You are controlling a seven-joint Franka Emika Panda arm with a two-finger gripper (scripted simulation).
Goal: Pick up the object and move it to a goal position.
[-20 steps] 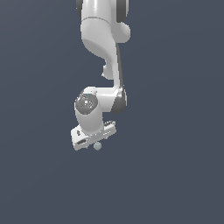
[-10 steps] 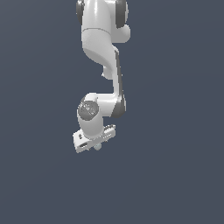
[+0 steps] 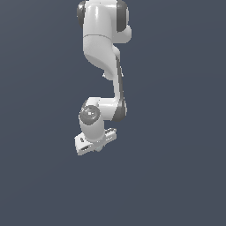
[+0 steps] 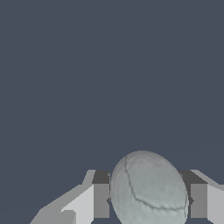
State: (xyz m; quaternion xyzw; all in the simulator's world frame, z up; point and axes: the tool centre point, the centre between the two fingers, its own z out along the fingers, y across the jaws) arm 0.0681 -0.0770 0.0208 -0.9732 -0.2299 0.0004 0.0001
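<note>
Wrist view: hand (image 4: 148, 201) grips ball (image 4: 148, 190).

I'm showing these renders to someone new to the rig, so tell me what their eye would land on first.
In the exterior view the white robot arm hangs down from the top edge, alone against a plain dark blue-grey background, with its gripper at the low end. In the wrist view the pale grey-green ball with dark crack-like lines fills the space between the two fingers, which sit close against its sides.
</note>
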